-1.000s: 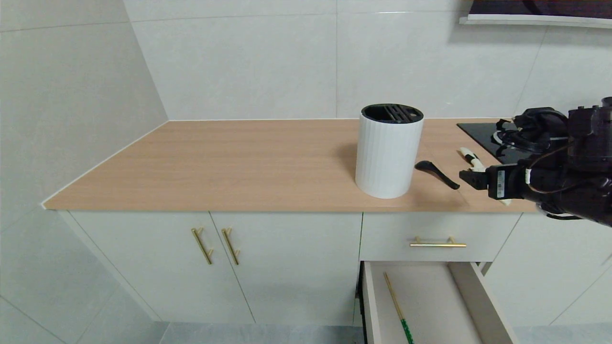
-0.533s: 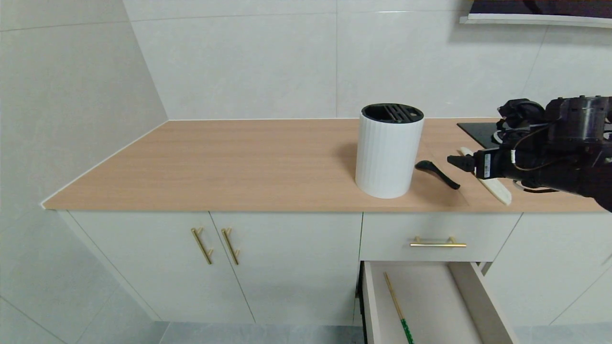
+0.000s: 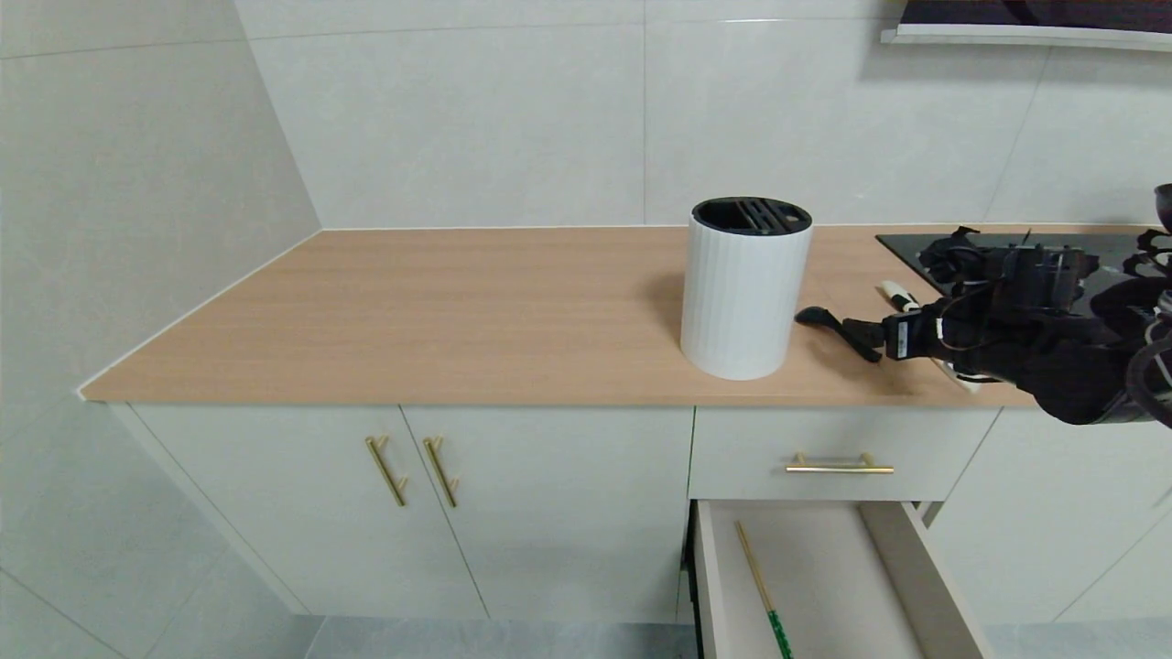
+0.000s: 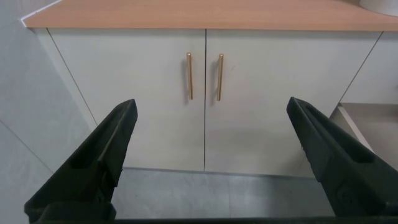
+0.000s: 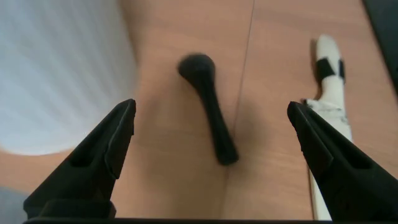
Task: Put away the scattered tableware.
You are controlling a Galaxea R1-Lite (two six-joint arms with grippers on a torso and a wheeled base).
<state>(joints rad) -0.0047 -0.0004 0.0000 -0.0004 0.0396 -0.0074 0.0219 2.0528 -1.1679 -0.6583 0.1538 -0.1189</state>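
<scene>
Head view first: my right gripper (image 3: pixel 859 331) hung low over the counter (image 3: pixel 458 311), fingers spread, and the black spoon (image 3: pixel 818 318) lay flat right at my fingertips. The white holder (image 3: pixel 743 288) stood just past the spoon's bowl, on the far side from me. A white utensil (image 3: pixel 899 297) lay just beside my fingers on the other side. Below the counter an open drawer (image 3: pixel 916 586) held a single chopstick (image 3: pixel 758 577).

Left wrist view: my left gripper (image 4: pixel 211 102) was wide open with nothing between its fingers. It faced the cupboard doors (image 4: pixel 205 106), well apart from any tableware.

Right wrist view: here was the action! Both fingers (image 5: pixel 99 155) stood apart and the spoon sat squarely in the gap between them, touching neither. The holder loomed outside one finger, and the white utensil ran along beneath the other.

My read: I was lining up to pick up the spoon, and the grasp had not yet been made. The next move called for dropping down to the counter and closing across the slim handle. I had to keep one finger off the holder and the other off the white utensil. A thin handle lying flat could easily slip out, so the squeeze needed to land square.
</scene>
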